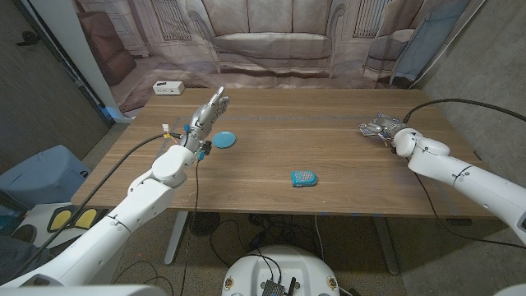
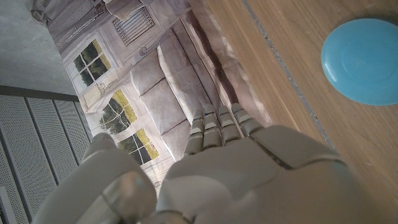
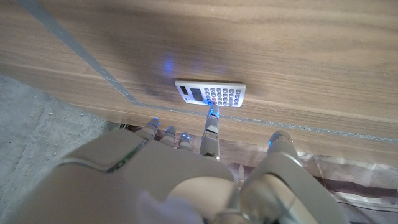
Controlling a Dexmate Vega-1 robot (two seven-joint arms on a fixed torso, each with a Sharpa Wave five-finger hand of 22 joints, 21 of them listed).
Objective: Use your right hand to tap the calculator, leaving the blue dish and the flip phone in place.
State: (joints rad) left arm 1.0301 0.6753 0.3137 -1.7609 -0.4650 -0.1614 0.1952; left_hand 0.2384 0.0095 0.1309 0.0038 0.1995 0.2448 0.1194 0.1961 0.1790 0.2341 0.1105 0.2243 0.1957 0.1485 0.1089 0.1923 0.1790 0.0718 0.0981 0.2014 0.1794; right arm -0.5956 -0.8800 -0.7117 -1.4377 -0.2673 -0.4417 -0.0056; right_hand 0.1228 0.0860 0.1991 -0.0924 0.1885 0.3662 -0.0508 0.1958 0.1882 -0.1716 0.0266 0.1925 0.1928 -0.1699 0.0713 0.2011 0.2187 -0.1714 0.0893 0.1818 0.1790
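Note:
A white calculator [image 3: 210,94] lies on the wooden table [image 1: 329,148] at the far right; in the head view it [image 1: 365,128] peeks out just left of my right hand [image 1: 384,128]. One finger of that hand [image 3: 212,127] stretches out, its tip at the calculator's near edge, while the other fingers are curled in. Whether the tip touches cannot be told. The blue dish [image 1: 223,140] [image 2: 364,59] sits at the left. Beside it my left hand [image 1: 209,111] is raised with straight fingers, holding nothing. A teal flip phone [image 1: 304,178] lies near the front middle.
A small white box [image 1: 167,88] sits at the table's far left corner. A printed backdrop [image 1: 271,37] hangs behind the table. A blue bin [image 1: 41,173] stands on the floor to the left.

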